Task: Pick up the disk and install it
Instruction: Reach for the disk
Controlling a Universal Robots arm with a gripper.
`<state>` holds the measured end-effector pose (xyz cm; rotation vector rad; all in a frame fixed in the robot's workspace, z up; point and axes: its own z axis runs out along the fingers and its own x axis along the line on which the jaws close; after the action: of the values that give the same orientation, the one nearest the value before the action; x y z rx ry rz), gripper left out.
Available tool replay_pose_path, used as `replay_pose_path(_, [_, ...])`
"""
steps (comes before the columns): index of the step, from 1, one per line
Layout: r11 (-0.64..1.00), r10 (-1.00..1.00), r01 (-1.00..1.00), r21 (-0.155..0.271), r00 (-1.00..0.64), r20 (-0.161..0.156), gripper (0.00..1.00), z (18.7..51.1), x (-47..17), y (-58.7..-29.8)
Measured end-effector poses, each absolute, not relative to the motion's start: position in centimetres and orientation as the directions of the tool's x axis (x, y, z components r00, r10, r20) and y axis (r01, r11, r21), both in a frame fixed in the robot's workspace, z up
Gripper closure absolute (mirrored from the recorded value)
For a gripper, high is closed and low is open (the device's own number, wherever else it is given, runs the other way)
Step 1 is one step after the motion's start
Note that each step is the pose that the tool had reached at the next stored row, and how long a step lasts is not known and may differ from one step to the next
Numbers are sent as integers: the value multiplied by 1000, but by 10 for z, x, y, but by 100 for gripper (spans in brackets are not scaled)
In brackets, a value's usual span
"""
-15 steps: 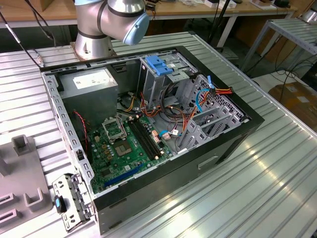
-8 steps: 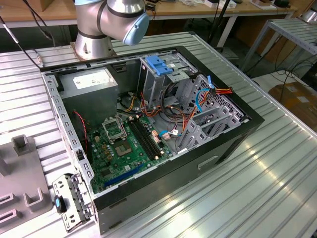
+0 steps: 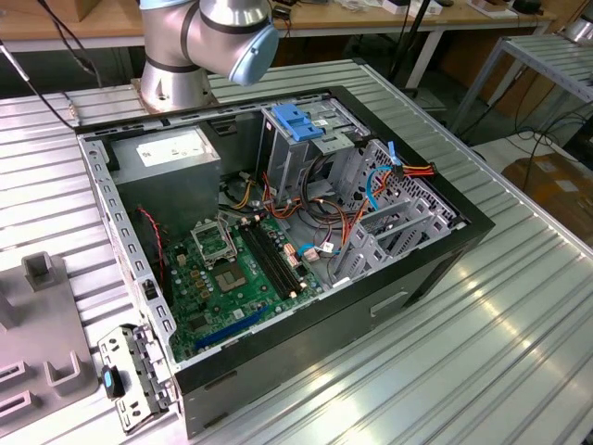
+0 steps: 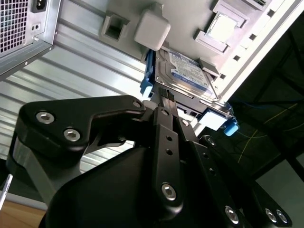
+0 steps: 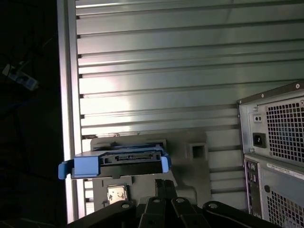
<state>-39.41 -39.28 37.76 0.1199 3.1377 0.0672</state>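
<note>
The stiff, weighty, knock-sensitive disk (image 4: 187, 76) lies on a grey fixture (image 5: 190, 171) at the worktop (image 5: 166, 71) edge, probably best gripped across its blue rails (image 5: 83, 167), with the fingers (image 4: 165, 111) closed empty beside it.

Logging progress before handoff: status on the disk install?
Gripper at disk edge, closed empty. Disk on grey fixture, not yet installed. Nothing seen between gripper and disk.
</note>
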Motion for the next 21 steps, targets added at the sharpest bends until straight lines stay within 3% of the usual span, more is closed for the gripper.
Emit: replay_pose_path(21, [996, 76, 76, 45, -997, 1, 89, 377, -459, -387])
